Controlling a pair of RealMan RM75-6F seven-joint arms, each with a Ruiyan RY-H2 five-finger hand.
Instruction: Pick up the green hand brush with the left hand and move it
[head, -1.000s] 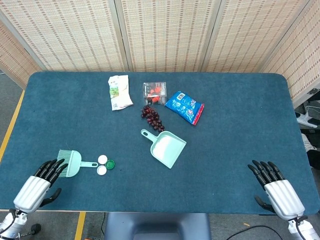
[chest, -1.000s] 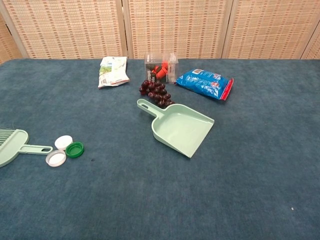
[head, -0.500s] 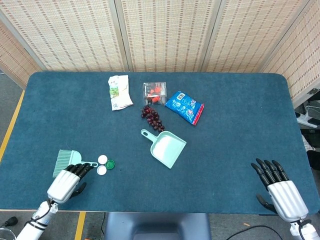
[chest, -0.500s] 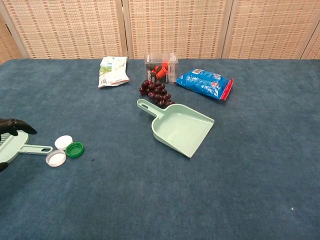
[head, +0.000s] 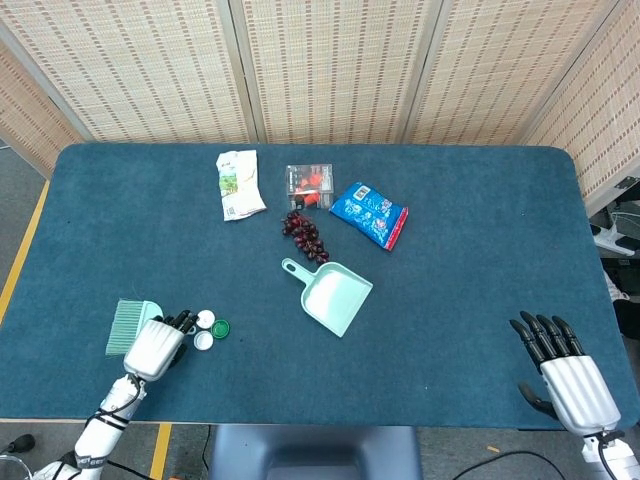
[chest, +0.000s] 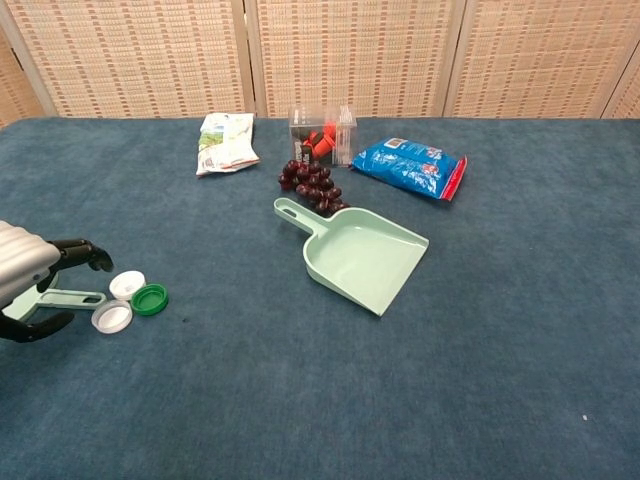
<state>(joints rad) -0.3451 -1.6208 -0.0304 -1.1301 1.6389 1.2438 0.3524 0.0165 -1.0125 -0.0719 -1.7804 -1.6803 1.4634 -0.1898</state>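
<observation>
The green hand brush (head: 126, 326) lies flat near the table's front left, bristles to the left and its thin handle (chest: 72, 297) pointing right. My left hand (head: 159, 345) hovers over the handle just right of the brush head. In the chest view the left hand (chest: 26, 268) has its fingers (chest: 80, 252) curved above the handle and its thumb below, still apart, with the brush lying on the cloth. My right hand (head: 560, 368) hovers over the front right edge with its fingers stretched out, holding nothing; the chest view does not show it.
Two white caps (chest: 126, 284) and a green cap (chest: 150, 299) lie right beside the handle's tip. A mint dustpan (head: 338, 297) sits mid-table. Behind it are grapes (head: 305, 233), a clear box (head: 309, 180), a blue packet (head: 368, 213) and a white packet (head: 238, 183).
My left hand has moved right from the brush's bristle end to over its handle and has come into the chest view. The brush has not moved. The right hand drifted slightly toward the table edge.
</observation>
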